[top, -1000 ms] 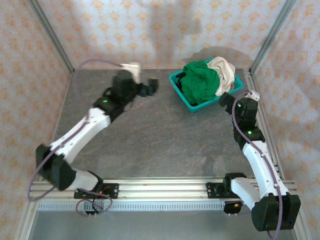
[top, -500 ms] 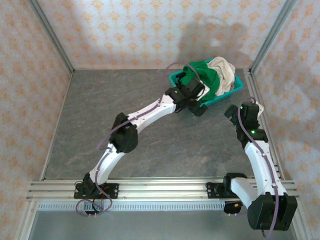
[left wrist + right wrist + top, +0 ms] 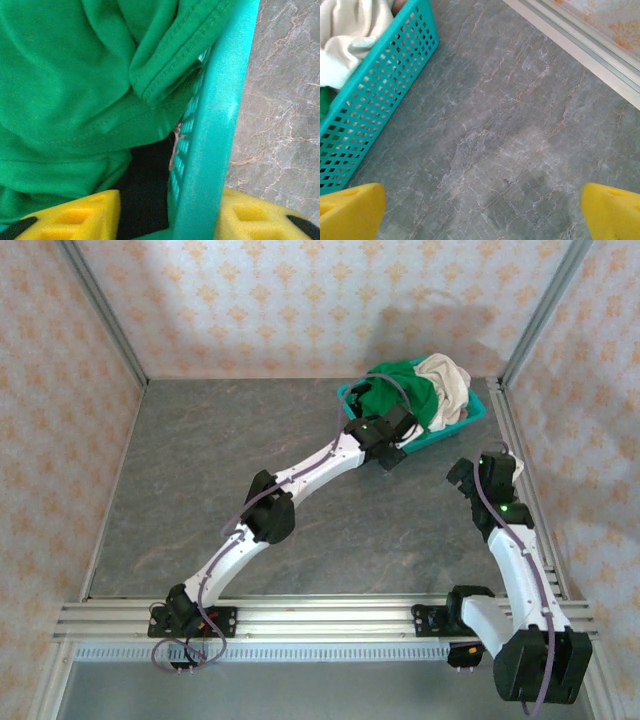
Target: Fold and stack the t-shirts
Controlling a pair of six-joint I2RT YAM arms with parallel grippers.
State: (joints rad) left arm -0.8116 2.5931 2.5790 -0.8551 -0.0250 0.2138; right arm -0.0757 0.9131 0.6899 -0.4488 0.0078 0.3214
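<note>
Left pincer [image 3: 167,215] astride the wall of the teal plastic mesh basket [image 3: 220,100], jaws partway apart; whether it holds anything is unclear.
Bright green cloth t-shirt [image 3: 65,85] lies crumpled inside the basket; closing here would likely clamp the wall with the cloth, dragging the basket along.

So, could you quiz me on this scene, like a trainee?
1. True or false: the right gripper holds a shirt.
2. At the basket, the left gripper has its fingers: A both inside; B one each side of the wall; C both outside.
3. Fill in: the shirt beside the left gripper is ____.
Key: 1 false, it is open over the table. 2 B. 3 green.
</note>
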